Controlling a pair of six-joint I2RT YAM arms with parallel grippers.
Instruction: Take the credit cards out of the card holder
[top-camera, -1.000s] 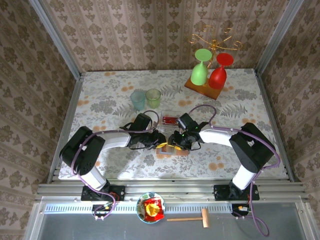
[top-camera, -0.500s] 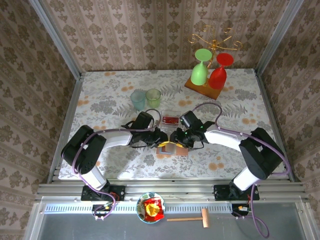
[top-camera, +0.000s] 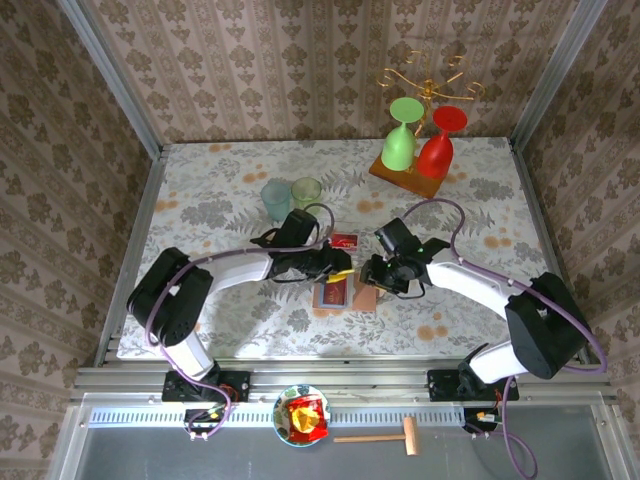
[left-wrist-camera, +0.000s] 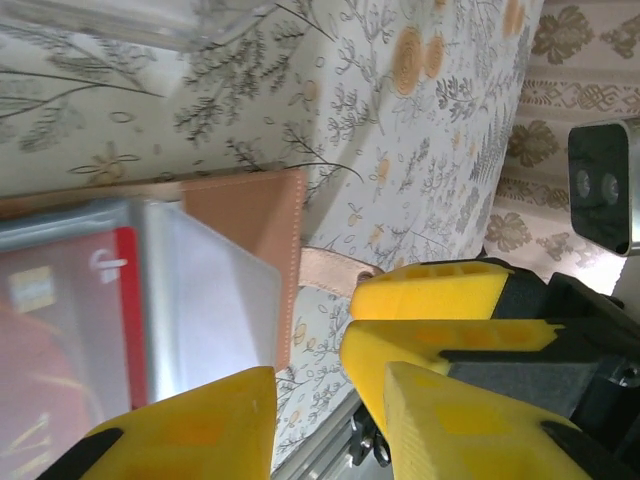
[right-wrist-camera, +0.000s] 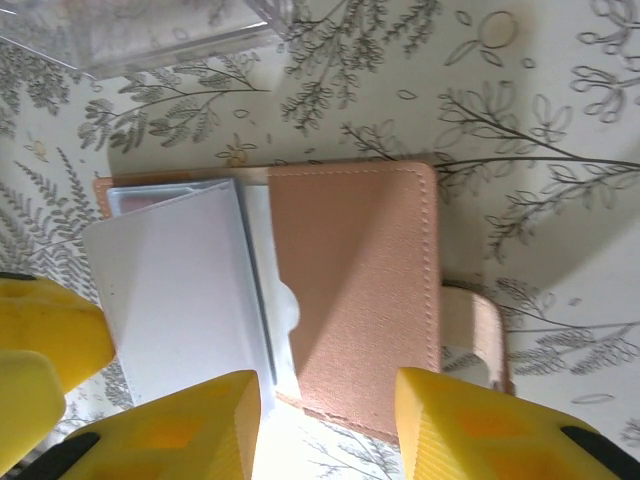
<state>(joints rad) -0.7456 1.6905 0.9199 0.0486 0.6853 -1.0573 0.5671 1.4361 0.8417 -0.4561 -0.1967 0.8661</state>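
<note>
The card holder (right-wrist-camera: 350, 290) lies open on the table, directly under the right gripper (right-wrist-camera: 325, 400). Its fingers stand partly apart over the tan flap, and I cannot tell whether they touch it. The left gripper (left-wrist-camera: 320, 400) hovers at the holder's other side with its fingers apart, holding nothing. A red card (left-wrist-camera: 60, 340) is still tucked in a pocket just ahead of it. Beyond both grippers, another red card (top-camera: 344, 240) already lies in a clear tray (top-camera: 354, 228). I judge the job partly done, with at least one card left to pull out.
</note>
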